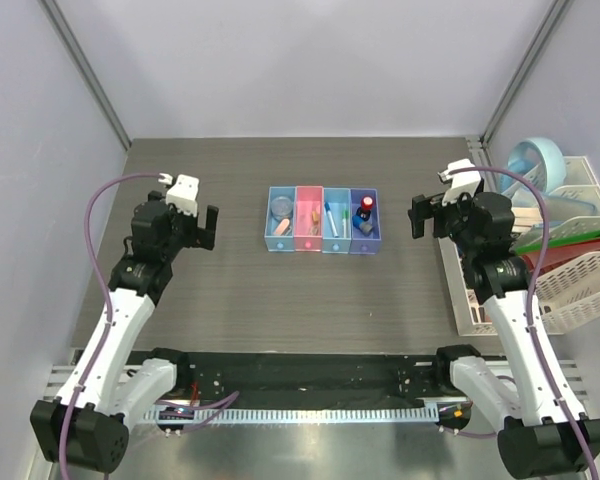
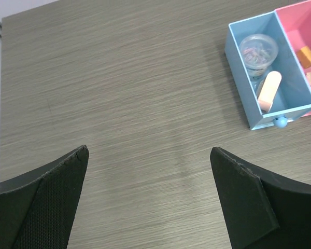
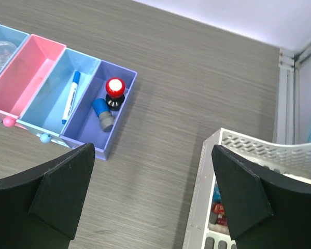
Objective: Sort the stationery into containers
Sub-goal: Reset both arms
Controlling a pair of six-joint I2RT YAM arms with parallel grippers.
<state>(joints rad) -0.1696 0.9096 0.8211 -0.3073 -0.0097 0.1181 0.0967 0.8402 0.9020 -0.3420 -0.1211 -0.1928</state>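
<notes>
Left tool (image 2: 147,151) spread wide, bins (image 2: 239,72) well right, stationery (image 2: 269,89) inside

The whole surface (image 1: 280,300) is seen from high above its near edge. Each wrist view is aimed down at it from close by. The row of bins (image 1: 323,220) is shared by all three views.

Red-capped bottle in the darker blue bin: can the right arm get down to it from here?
Probably yes. The right gripper is open, bare table lies between, and the red-capped bottle stands uncovered in the darker blue bin. A blue-capped item crowds it.
</notes>
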